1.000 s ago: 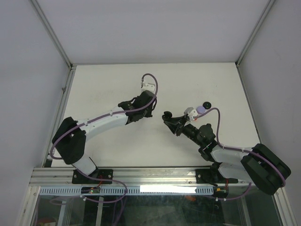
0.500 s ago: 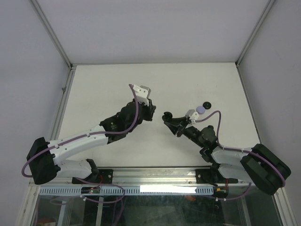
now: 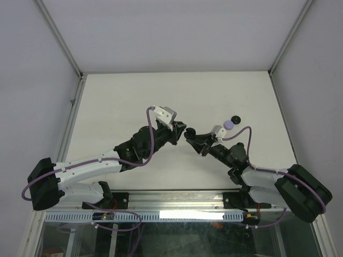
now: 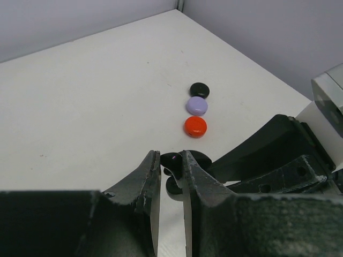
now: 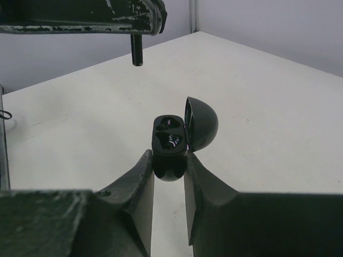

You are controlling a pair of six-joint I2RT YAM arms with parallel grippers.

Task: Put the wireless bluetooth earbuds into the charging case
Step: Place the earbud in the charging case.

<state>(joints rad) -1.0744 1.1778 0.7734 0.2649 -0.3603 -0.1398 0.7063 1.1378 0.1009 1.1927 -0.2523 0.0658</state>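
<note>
**A:** what colours are we dealing with?

**B:** The counter (image 4: 80, 96) is plain off-white. The open charging case (image 5: 171, 140) is glossy black, and so is the earbud (image 5: 137, 52). Three closed ones sit there too: black case (image 4: 199, 90), lavender case (image 4: 196, 106), orange-red case (image 4: 195, 126).

**A:** and the robot?

**B:** The arms (image 3: 91, 165) are white with black joints and purple cables (image 3: 250, 139). The left end effector (image 4: 170, 158) and right end effector (image 5: 169, 158) are matte black with pale scuffs.

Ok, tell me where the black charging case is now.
The black charging case is mid-table in the top view, open, clamped in the right gripper's fingers, just right of the left gripper's black earbud.
</note>
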